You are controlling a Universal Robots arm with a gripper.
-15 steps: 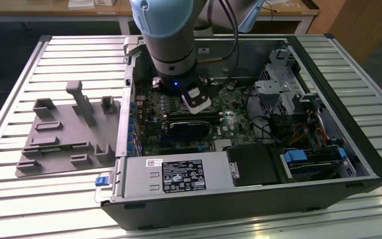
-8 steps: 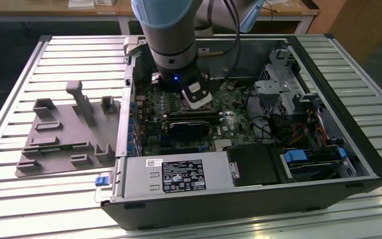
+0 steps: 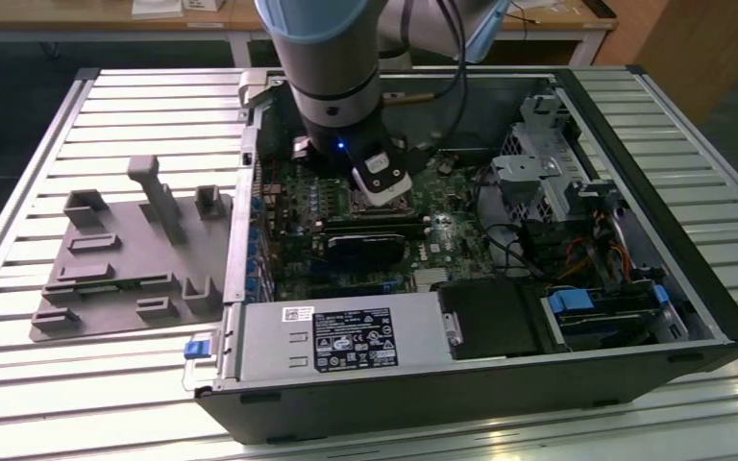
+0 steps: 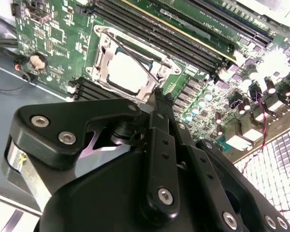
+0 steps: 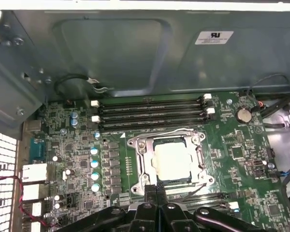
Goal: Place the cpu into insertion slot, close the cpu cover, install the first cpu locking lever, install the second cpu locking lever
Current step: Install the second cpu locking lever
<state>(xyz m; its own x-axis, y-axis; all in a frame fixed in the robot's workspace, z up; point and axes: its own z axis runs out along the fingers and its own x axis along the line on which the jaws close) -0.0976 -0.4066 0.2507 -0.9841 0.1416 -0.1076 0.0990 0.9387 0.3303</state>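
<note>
Black gripper linkages crowd the foreground in both wrist views, the two fingers pressed together into a single narrow tip with nothing between them. That tip sits at the edge of the insertion slot, touching or just over its silvery rim; contact cannot be confirmed. Inside the slot lies the cpu, its pale metal top facing up and sitting square. Over it lies the cpu cover, a silvery frame folded flat around the chip, with thin wire levers running along its sides. Four dark memory slots run parallel just beyond the socket on the green motherboard, and a coin cell battery sits off to one side.

From the exterior view, the arm reaches down at a slant into an open computer case lying on a slatted metal worktop. A grey fixture tray rests on the worktop at the exterior view's left, just beside the case.
</note>
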